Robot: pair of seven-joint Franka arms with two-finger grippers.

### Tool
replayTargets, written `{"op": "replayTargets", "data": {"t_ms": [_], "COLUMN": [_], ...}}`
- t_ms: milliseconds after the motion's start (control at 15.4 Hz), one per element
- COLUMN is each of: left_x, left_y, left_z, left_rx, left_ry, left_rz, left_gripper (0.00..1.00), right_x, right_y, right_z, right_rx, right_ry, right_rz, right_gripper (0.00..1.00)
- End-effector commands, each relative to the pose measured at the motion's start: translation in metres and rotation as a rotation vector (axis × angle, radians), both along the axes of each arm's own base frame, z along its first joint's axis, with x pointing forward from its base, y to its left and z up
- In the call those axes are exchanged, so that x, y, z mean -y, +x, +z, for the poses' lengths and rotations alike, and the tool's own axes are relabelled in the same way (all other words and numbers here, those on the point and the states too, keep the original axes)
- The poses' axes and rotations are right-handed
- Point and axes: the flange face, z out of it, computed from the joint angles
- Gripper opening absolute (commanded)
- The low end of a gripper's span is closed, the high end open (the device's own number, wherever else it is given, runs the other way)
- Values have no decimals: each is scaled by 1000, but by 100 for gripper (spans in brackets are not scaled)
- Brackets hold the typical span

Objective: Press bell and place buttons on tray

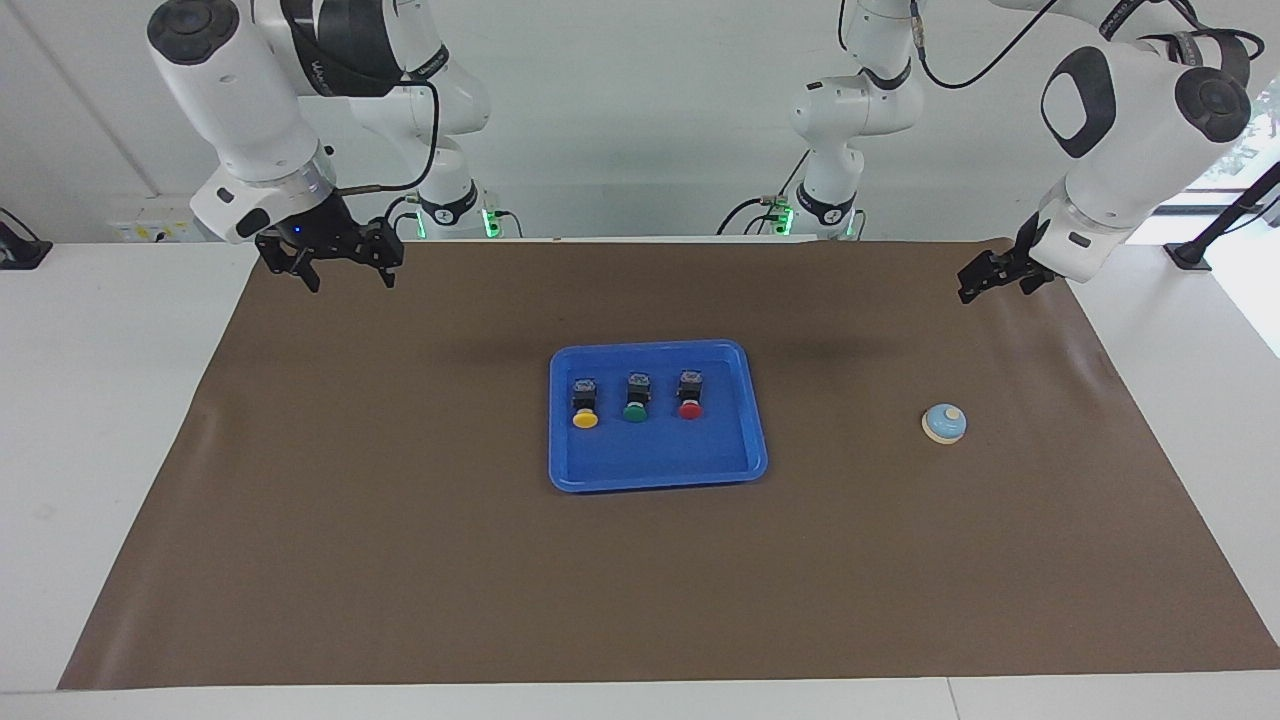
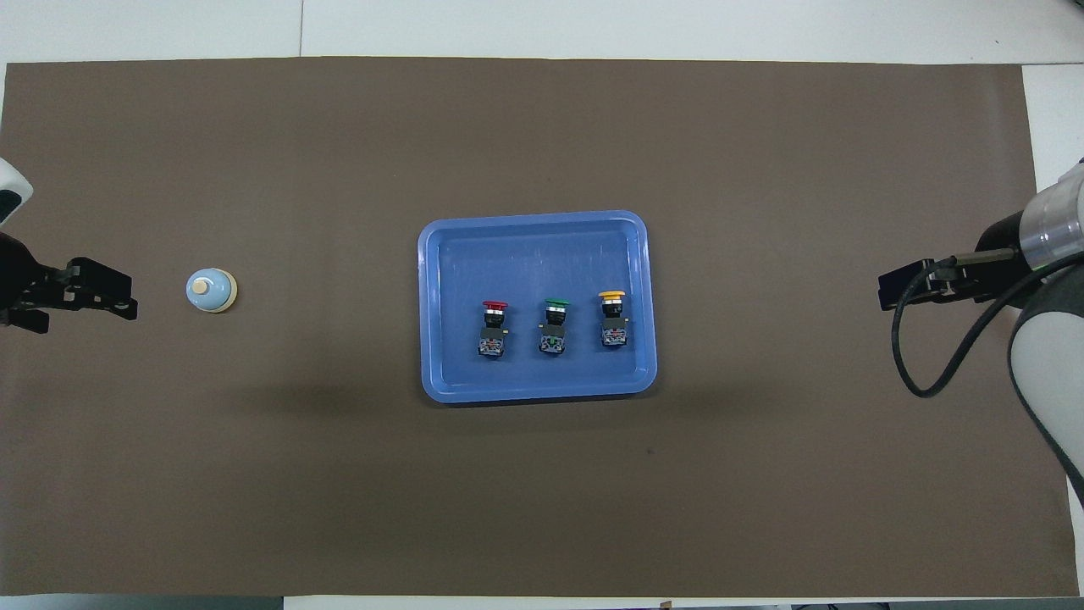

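We are seeing three buttons (image 1: 636,398) lying in the tray (image 1: 600,470) at mid-table, well apart from both grippers. The bell (image 1: 944,424) is sitting toward our left arm's end. Our right gripper (image 1: 340,268) is hanging open; our left gripper (image 1: 985,275) is hanging open too.

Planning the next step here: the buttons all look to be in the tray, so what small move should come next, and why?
Probably bring the left gripper over the bell to press it: the yellow, green and red buttons already lie in the tray, and the bell sits at that arm's end.
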Motion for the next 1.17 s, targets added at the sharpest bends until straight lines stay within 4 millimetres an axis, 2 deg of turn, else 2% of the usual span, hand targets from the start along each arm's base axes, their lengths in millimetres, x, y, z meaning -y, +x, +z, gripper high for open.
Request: {"op": "replayTargets", "data": {"t_ms": [0,324,714,1103], "left_x": [1,2,16,12], "left_y": [-1,-3,5,11], "left_z": [7,10,35,41], "left_rx": [-15,-33,-15,55], "left_ry": [8,-5,-7,-10], "left_rz": [-14,-23,-47,-32], "left_gripper": [100,100,100,100], "right_x": [5,5,5,5], "right_y": [-6,-6,-6,-6], "right_z": [3,3,3,3], "right_rx": [-6,-6,-6,-6], "right_ry": [-9,-9,-9,-9], "right_rz": [10,10,10,10], "right_gripper": [100,100,100,100]}}
